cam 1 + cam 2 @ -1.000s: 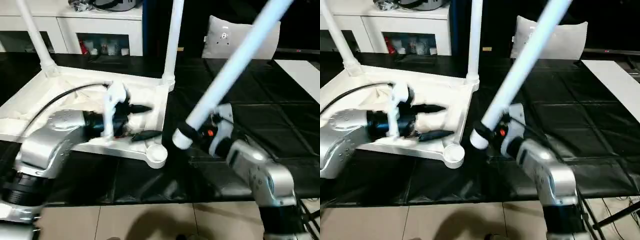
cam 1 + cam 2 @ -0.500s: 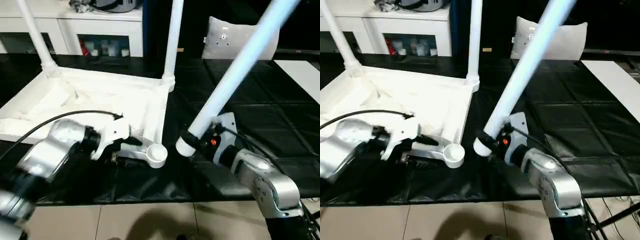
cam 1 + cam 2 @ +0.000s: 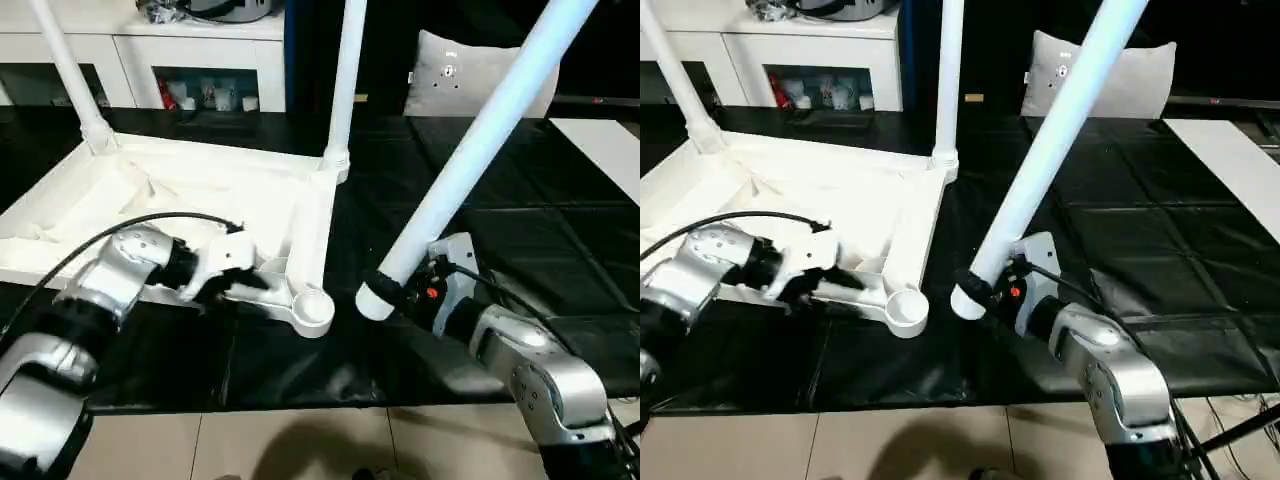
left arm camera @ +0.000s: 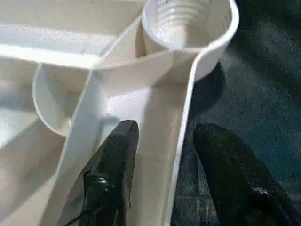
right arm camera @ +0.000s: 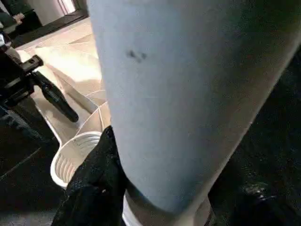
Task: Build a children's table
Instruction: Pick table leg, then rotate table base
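My left gripper (image 4: pixel 162 155) straddles the table top (image 3: pixel 200 190) rim, unclosed; my right gripper (image 3: pixel 1012 293) clamps a leg (image 3: pixel 480 140) at three o'clock of the socket (image 4: pixel 188 28).

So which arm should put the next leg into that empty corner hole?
Probably the right: its tool already holds a leg close to the empty socket. The left tool straddles the top's edge beside it.

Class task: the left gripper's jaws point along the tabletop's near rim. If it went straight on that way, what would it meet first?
Probably the empty corner socket, straight ahead of the left gripper along the rim.
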### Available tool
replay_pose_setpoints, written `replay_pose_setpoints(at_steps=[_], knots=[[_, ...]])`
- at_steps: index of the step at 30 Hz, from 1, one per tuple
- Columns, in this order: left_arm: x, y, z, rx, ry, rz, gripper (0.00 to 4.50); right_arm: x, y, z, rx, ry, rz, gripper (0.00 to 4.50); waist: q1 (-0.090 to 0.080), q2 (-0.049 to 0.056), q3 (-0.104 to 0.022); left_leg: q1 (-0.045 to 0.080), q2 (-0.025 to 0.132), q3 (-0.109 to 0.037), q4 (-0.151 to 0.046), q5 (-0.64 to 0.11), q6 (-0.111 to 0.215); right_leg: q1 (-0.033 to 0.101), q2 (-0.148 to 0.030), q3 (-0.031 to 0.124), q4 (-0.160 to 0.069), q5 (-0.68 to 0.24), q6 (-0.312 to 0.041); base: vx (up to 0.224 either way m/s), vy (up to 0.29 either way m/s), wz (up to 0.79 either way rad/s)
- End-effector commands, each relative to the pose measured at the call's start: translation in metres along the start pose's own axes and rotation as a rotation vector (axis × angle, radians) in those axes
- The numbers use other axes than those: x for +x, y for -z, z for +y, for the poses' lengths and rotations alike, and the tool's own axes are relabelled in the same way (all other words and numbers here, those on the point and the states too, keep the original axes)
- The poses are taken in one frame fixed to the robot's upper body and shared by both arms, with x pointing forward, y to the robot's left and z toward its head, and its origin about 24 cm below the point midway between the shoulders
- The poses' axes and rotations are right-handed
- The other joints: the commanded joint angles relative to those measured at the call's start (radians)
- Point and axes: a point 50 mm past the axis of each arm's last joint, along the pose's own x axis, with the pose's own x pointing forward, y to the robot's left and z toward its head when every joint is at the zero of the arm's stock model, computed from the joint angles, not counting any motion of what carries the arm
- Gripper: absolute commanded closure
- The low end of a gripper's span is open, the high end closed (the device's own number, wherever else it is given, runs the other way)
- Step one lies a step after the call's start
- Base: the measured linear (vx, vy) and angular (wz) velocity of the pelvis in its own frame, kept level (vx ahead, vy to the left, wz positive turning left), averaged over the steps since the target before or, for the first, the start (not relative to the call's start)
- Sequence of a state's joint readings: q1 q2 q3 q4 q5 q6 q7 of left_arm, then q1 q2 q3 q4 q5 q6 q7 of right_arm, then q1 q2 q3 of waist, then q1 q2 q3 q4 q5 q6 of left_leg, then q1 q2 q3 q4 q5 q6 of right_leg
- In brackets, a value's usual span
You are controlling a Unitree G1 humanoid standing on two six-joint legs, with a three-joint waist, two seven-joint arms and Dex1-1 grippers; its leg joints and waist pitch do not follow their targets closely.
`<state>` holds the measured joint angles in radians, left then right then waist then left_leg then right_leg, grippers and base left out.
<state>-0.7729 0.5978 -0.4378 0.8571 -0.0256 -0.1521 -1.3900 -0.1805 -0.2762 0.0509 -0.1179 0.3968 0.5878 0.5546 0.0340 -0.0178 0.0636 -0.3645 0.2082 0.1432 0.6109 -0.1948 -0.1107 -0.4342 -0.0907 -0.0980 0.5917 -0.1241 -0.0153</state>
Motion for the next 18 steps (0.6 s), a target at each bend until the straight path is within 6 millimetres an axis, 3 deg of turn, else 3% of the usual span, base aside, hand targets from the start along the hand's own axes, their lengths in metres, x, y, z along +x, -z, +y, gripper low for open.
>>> replay_pose_setpoints(at_steps=[1,8,14,18], knots=[[-0.004,-0.006,0.005,0.028,-0.002,-0.001,2.58,-0.002,-0.005,0.003,-0.018,-0.016,-0.019,2.57,0.003,0.017,-0.081,0.002,-0.002,0.014,-0.076,-0.246,-0.004,0.077,-0.038,0.036,-0.082,-0.428,-0.108,0.0,0.0,0.0],[-0.007,-0.004,0.01,0.02,-0.002,0.011,3.11,-0.003,-0.003,0.005,-0.009,-0.034,-0.005,2.57,0.003,0.015,-0.079,0.001,-0.001,0.014,-0.077,-0.249,0.001,0.077,-0.039,0.036,-0.086,-0.453,-0.102,0.0,0.0,0.0],[-0.006,0.004,0.012,-0.03,-0.032,0.055,3.69,-0.002,-0.003,0.004,0.011,-0.013,-0.002,2.57,0.005,0.02,-0.079,0.003,0.0,0.013,-0.078,-0.249,-0.004,0.077,-0.04,0.036,-0.084,-0.44,-0.116,0.0,0.0,0.0],[0.0,0.002,0.015,-0.1,-0.061,0.023,3.96,-0.002,-0.004,0.004,0.024,0.001,-0.007,2.57,0.006,0.017,-0.076,0.009,-0.003,0.015,-0.075,-0.274,-0.001,0.074,-0.04,0.032,-0.095,-0.501,-0.103,0.0,0.0,0.0]])
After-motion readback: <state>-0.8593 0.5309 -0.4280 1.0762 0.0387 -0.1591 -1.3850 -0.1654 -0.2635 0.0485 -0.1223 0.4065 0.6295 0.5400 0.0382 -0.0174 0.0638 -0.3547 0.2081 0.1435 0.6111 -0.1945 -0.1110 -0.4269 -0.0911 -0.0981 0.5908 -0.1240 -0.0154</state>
